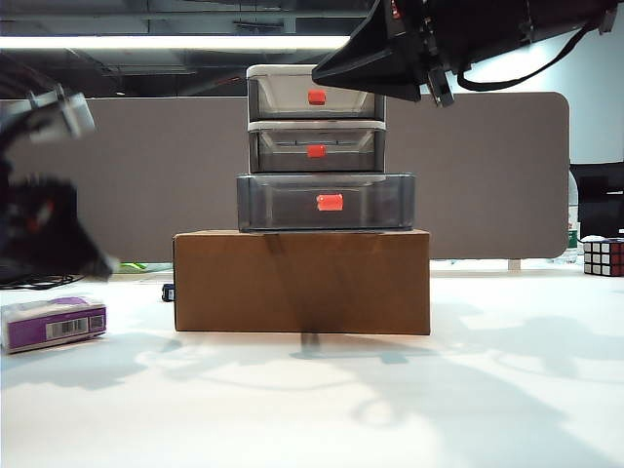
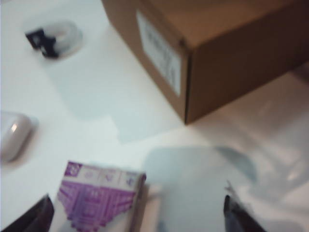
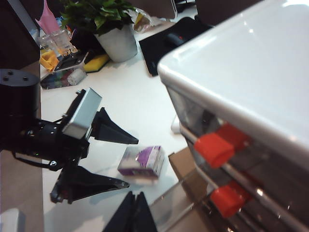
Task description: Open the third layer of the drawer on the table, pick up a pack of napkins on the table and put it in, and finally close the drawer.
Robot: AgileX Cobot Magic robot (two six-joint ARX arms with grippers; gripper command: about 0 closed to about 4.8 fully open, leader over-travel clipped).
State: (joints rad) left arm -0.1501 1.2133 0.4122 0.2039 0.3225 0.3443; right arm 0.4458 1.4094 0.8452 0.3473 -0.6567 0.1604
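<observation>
White surface [image 1: 390,409] — third layer [image 1: 327,203] pulled out. Left gripper [image 3: 108,159], fingers spread, over the pack of napkins [image 1: 54,323], not yet gripped; right gripper [image 3: 137,212], fingers together, by drawer [image 1: 317,156] top — placing, closing left.

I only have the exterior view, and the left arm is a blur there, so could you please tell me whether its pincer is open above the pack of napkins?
Observer: Yes. The left wrist view shows the left pincer open. The pack of napkins lies on the table between its fingers, close to one of them and not gripped.
Operator: Thank you. Is anything lying close to the pack?
Observer: A small white oval case lies on the table beside it, apart from it.
Operator: And the right pincer?
Observer: In its own wrist view, the right pincer is shut and empty, near the upper red handles of the drawer.
</observation>
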